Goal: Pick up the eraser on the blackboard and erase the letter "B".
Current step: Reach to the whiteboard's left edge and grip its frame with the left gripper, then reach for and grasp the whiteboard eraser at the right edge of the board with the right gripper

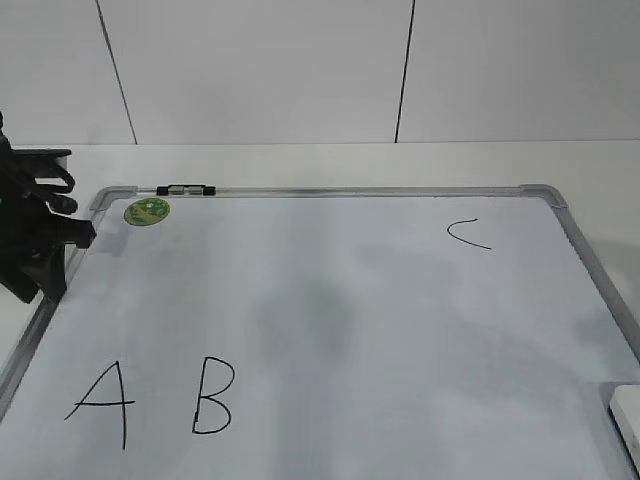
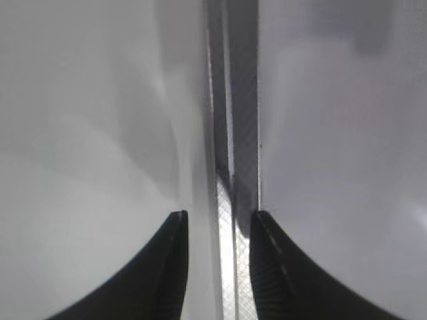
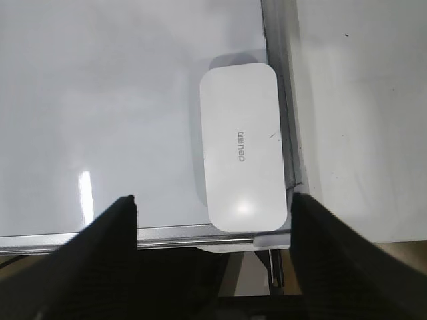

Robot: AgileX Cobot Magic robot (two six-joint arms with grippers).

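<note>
The blackboard (image 1: pixel 330 330), in fact a white dry-erase board in a silver-grey frame, lay flat on the white table (image 1: pixel 300 160) and filled most of the exterior view. The letter "B" (image 1: pixel 213 396) stood in thin black marker near the board's near-left corner, just right of a black "A" (image 1: pixel 102 403), while a small curved "C" (image 1: pixel 469 234) sat well apart toward the far right. A round green sticker (image 1: pixel 147 211) marked the far-left corner, beside a small black clip (image 1: pixel 186 189) on the far frame rail. The eraser (image 3: pixel 243 147), a white rounded block with small grey lettering on top, rested on the board in its near-right corner, its long side against the right frame rail; in the exterior view only a sliver of it showed at the right edge (image 1: pixel 627 425). That put it well apart from the "B", so it would probably have to be carried across the board to the left. The right gripper (image 3: pixel 213 203) hung above the eraser with its jaws spread wide and holding nothing, one finger to each side of the block's width, which looked like a line-up for a grasp across its short dimension. The left gripper (image 2: pixel 219 217) waited at the board's left edge, over the frame rail (image 2: pixel 235 133), its jaws slightly parted and empty, apparently parked clear of the writing.
</note>
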